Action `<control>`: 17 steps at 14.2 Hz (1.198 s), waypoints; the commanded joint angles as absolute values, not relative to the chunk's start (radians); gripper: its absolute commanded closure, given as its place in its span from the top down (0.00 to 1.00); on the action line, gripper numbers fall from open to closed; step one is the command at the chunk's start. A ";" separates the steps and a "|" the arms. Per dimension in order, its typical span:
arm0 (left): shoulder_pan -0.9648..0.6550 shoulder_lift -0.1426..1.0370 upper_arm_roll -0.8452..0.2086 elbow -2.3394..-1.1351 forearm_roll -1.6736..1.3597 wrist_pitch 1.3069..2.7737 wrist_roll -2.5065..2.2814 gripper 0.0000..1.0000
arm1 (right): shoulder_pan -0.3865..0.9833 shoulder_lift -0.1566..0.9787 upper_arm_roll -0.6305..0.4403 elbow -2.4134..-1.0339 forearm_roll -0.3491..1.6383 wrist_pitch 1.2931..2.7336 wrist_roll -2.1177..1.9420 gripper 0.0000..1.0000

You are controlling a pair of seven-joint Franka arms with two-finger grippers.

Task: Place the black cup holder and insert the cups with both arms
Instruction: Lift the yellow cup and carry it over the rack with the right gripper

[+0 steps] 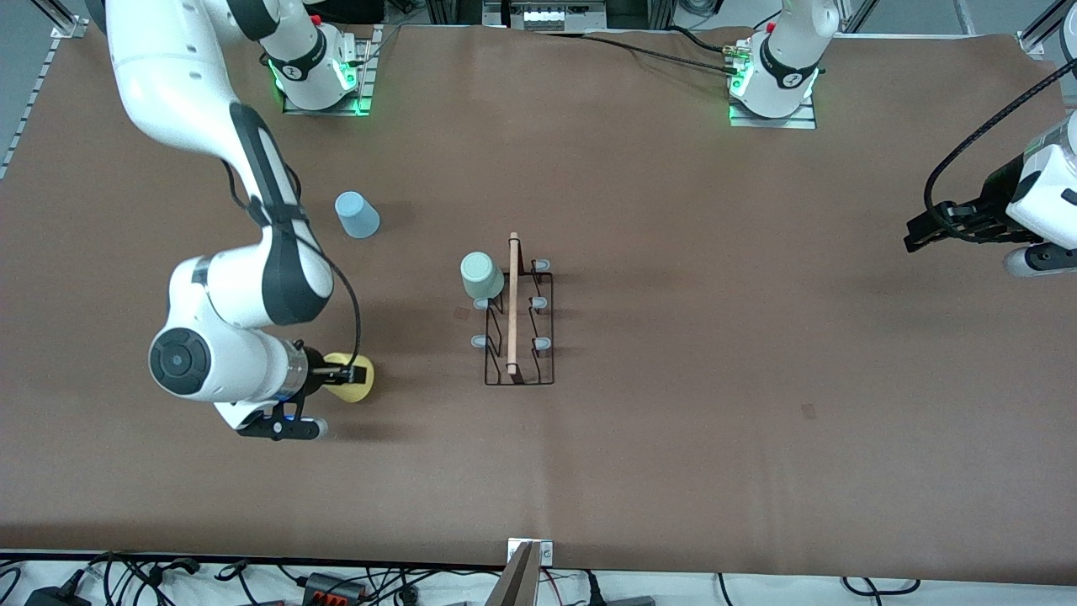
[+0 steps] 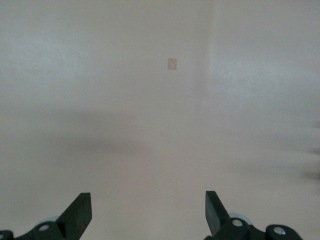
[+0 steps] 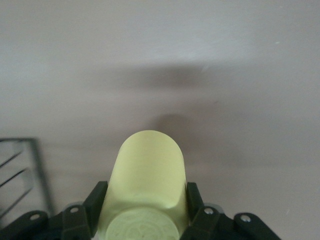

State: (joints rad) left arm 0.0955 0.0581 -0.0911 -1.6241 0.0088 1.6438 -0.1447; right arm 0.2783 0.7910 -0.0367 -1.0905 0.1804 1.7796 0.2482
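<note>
Mint cup [image 1: 481,274] on rack [image 1: 519,337] peg — rest bare

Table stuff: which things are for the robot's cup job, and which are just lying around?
For the job: rack; mint cup on a peg; blue cup; yellow cup, gripped by right gripper.
Lying about: cables at the table's near edge.

a wide table [image 1: 673,252] with a plain brown covering carries everything. near its middle stands the black cup holder [image 1: 520,370], its light wooden rod on top. the light blue cup [image 1: 357,215] stands upside down toward the right arm's end, farther from the front camera than the right gripper [image 1: 343,376]. the yellow cup [image 1: 360,383] lies at that gripper, between its fingers. a small dark mark [image 1: 808,411] shows toward the left arm's end.
</note>
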 commanded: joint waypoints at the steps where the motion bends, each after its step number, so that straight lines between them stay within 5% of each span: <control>1: 0.098 0.072 -0.084 -1.594 -0.005 1.631 -0.121 1.00 | 0.305 0.730 -0.006 -1.078 0.193 1.732 0.343 0.30; 17: 0.104 0.074 -0.084 -1.592 -0.003 1.631 -0.124 1.00 | 0.483 0.801 0.023 -1.080 0.195 1.982 0.678 0.33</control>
